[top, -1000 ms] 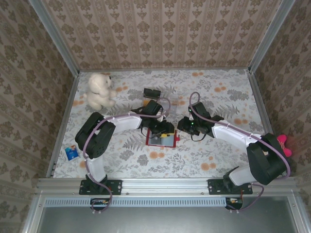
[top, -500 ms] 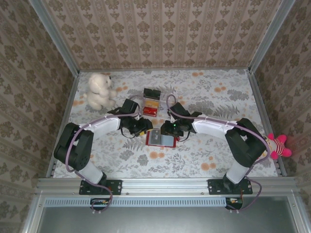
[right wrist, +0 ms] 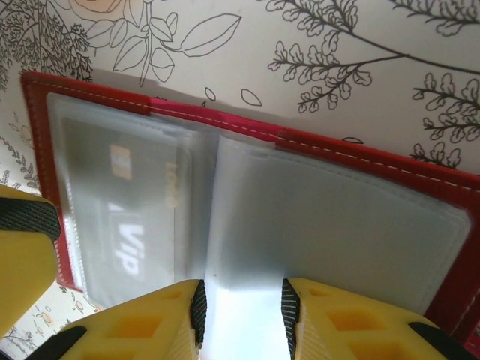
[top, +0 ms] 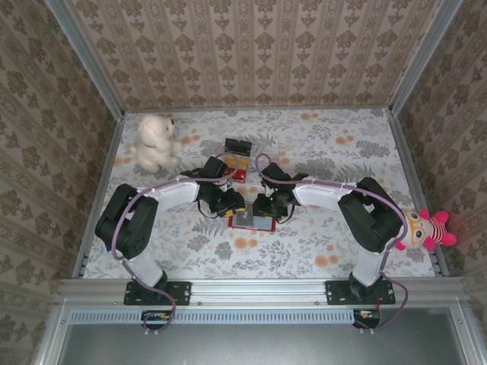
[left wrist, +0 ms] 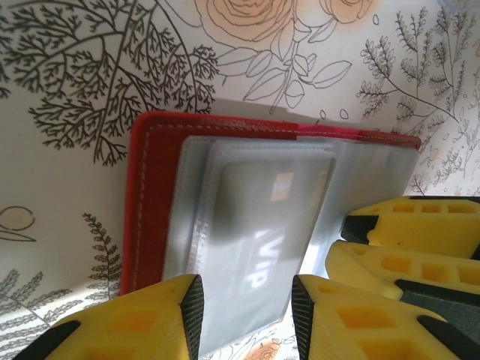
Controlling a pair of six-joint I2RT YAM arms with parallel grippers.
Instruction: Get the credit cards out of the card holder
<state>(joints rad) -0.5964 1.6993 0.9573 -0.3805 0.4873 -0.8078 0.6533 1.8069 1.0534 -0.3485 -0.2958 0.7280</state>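
Card holder (left wrist: 150, 195), one; credit card (left wrist: 255, 240), one.

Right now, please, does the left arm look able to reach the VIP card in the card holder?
Probably yes: the left hand hangs open over the VIP card, nothing between, though a clear sleeve covers it.

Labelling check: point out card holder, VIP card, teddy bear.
card holder (right wrist: 360, 154), right wrist view, red top border.
VIP card (left wrist: 262, 217), left wrist view, face under sleeve.
teddy bear (top: 156, 144), top view, belly.
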